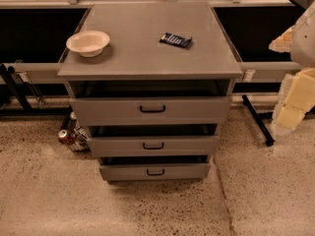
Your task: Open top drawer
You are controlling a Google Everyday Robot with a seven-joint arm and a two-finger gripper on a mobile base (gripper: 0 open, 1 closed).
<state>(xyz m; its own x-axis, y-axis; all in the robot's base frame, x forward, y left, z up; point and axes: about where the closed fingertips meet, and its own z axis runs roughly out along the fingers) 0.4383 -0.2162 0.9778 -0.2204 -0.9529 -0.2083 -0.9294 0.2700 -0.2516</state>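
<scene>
The robot's arm (304, 31) enters at the right edge of the camera view, a pale, bulky segment reaching down beside the grey three-drawer cabinet (147, 58). Below it hangs the cream-yellow, blocky gripper (295, 101), level with the cabinet's upper half. It is off to the right and well apart from every drawer front. Whether the gripper is open or closed cannot be told.

The wide grey top drawer (197, 110), with a small black bar handle (152, 109) at its centre, sits just under the cabinet's flat top. A dark gap runs above its front, and what lies inside it cannot be seen. Beneath it come the narrower grey middle drawer (187, 145) and the smallest grey bottom drawer (182, 171), each with a dark slot above its front.

On the cabinet's top, near the left edge, stands a round cream-white bowl (88, 43); its inside shows only its bare pale surface. A flat dark-blue packet (175, 40) lies right of centre, well apart from the bowl. On the speckled floor (49, 195), left of the cabinet, lies a red can (64, 134).
</scene>
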